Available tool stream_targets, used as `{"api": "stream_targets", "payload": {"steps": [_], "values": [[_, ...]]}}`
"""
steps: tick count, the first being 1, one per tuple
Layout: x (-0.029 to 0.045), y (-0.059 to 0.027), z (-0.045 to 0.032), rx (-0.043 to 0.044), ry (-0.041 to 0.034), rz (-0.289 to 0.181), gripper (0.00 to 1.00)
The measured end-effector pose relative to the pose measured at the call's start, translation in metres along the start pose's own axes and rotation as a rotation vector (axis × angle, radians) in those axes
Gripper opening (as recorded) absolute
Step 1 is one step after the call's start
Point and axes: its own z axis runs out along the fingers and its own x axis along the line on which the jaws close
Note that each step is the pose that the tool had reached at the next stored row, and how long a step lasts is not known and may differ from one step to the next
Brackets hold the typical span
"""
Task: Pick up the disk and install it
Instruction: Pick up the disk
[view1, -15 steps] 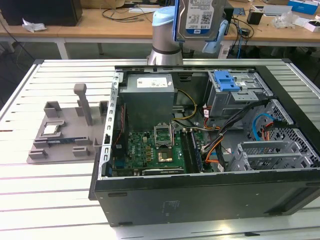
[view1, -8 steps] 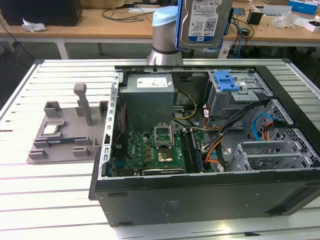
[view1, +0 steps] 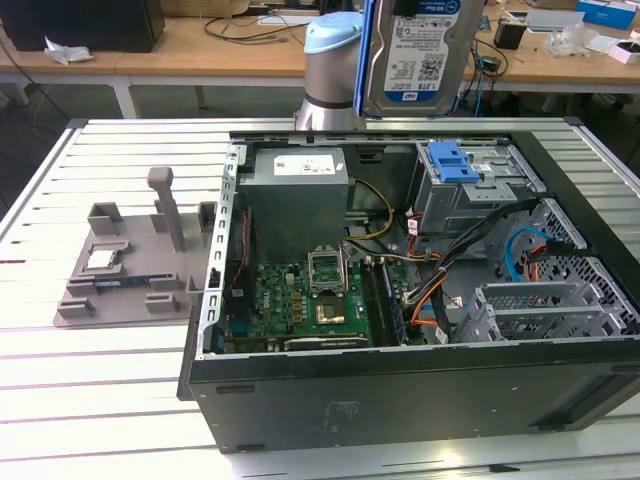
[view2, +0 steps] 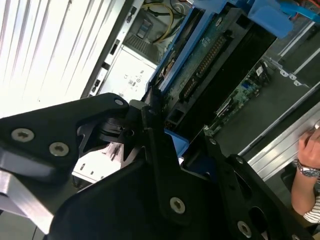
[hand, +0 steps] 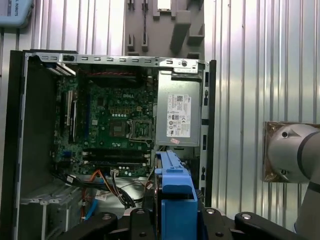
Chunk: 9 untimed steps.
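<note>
Holding the disk (view1: 424, 50) high at the exterior view's top, right of centre, the end effector (hand: 174, 220) pinches its blue frame. Pick-up looks done; installing calls for squaring it to the drive cage (view1: 470, 195) below.

Disk (view1: 425, 50) above the case (view1: 400, 385) — fixture (view1: 130, 270) beside it on table (view1: 100, 400)
</note>
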Motion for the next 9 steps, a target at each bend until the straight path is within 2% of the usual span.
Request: {"api": "stream_targets", "payload": {"steps": [3,9], "values": [[0.0150,-0.0003,0.0009,0.0000,0.0001,0.000,0.37],[0.0336,-0.0007,0.0024,0.0000,0.0001,0.000,0.37]]}}
